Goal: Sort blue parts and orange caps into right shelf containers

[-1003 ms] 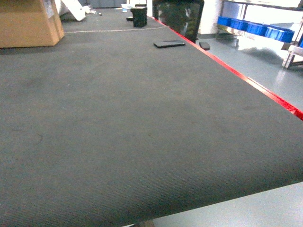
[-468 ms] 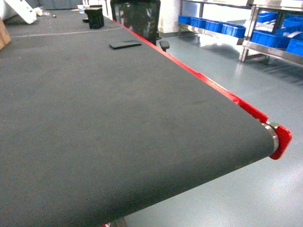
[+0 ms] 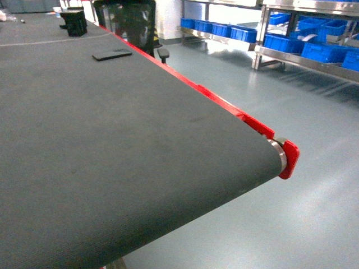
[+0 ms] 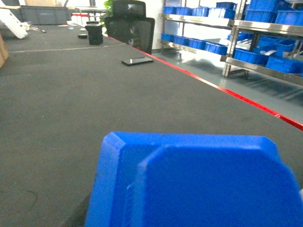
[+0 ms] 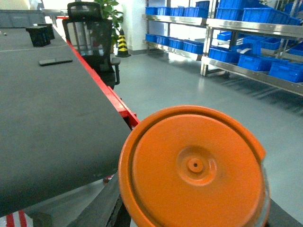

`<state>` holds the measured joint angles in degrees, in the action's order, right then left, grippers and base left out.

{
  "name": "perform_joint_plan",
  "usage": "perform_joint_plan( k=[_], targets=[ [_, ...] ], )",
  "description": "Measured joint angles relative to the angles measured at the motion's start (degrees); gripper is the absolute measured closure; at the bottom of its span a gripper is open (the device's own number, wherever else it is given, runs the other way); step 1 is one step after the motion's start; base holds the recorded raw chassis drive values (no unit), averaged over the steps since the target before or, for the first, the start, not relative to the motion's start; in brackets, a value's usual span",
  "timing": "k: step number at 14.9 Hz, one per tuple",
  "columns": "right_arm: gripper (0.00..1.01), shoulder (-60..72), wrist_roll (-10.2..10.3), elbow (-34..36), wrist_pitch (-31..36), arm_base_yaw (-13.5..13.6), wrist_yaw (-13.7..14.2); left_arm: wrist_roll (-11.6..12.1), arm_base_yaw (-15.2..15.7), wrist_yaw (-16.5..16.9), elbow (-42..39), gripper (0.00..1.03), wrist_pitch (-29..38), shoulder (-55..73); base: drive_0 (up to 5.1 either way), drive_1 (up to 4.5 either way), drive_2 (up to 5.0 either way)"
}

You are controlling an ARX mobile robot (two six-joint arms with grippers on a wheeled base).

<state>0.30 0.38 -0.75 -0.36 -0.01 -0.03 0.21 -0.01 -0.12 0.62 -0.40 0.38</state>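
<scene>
The head camera looks down and forward across the dark table, toward its red edge and the shelf at far right. The left wrist camera sits low over the table, very near a blue part filling its foreground. The right wrist camera hangs beyond the table corner, close behind an orange cap. All three share the chair, the phone and the shelf bins.

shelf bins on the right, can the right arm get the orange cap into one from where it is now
Probably not yet. The orange cap fills the right wrist view, while the blue bins sit on the shelf across open floor.
</scene>
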Motion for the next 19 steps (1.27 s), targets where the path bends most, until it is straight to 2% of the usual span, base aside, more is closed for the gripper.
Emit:
perform_joint_plan(
  k=[19],
  targets=[
    [0.58,0.0,0.0,0.0,0.0,0.0,0.0,0.0,0.0,0.0,0.0,0.61,0.0,0.0,-1.6,-1.61,-1.6]
  ],
)
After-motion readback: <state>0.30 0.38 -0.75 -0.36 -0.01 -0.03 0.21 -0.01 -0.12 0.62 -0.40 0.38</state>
